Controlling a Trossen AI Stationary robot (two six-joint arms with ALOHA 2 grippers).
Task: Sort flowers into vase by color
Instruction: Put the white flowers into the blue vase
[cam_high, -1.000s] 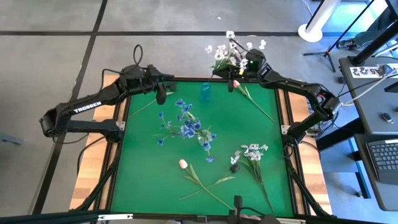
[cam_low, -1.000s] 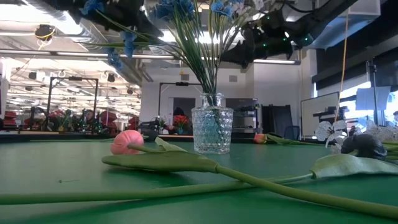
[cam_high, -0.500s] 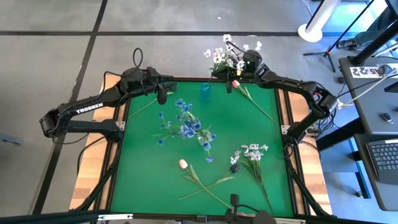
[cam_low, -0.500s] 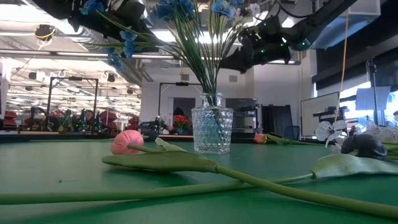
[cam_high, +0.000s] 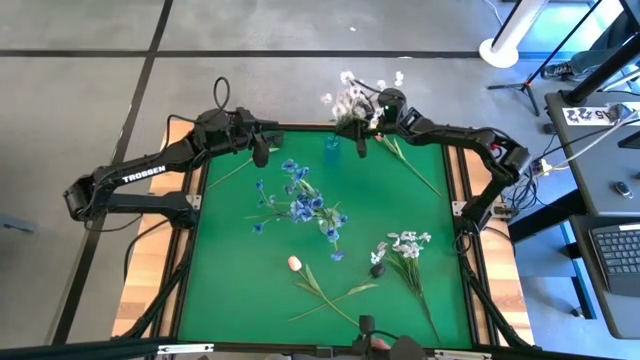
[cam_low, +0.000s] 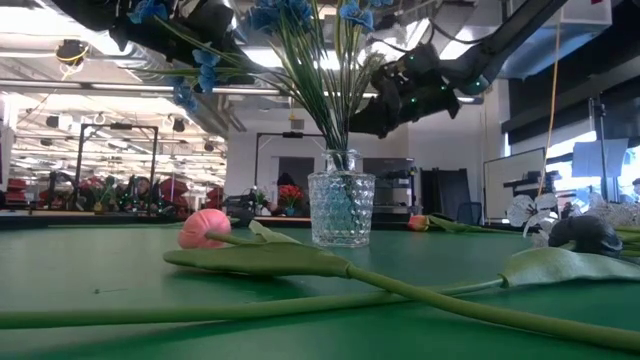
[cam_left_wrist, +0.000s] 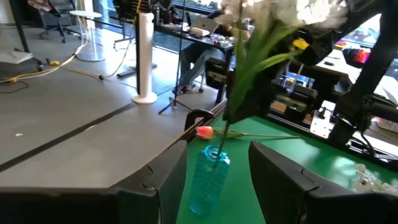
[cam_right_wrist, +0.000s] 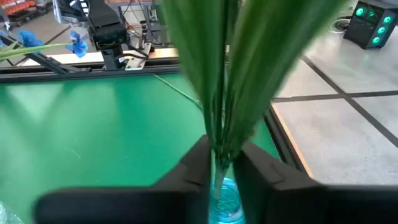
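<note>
Green felt covers the desk (cam_high: 230, 290), with grey floor all round it. At the middle of the far edge stands a small blue vase (cam_high: 330, 147), and my right pincer (cam_high: 361, 146) hangs just above it, opening on the stems of a white spray (cam_high: 357, 97) whose ends reach down into the vase's mouth; the stems are being let go. My left pincer (cam_high: 259, 155) waits near the far left corner, fingers apart around nothing. A clear glass vase (cam_low: 340, 209) with blue sprays in it (cam_high: 298, 200) stands near the desk's middle, so I judge that colour done. Left to sort: a pink tulip (cam_high: 379, 142) lying at the far edge beside the blue vase, another pink tulip (cam_high: 294, 264) near the near edge, and a second white spray (cam_high: 405, 243) with a dark bud (cam_high: 377, 270) toward the near right.
</note>
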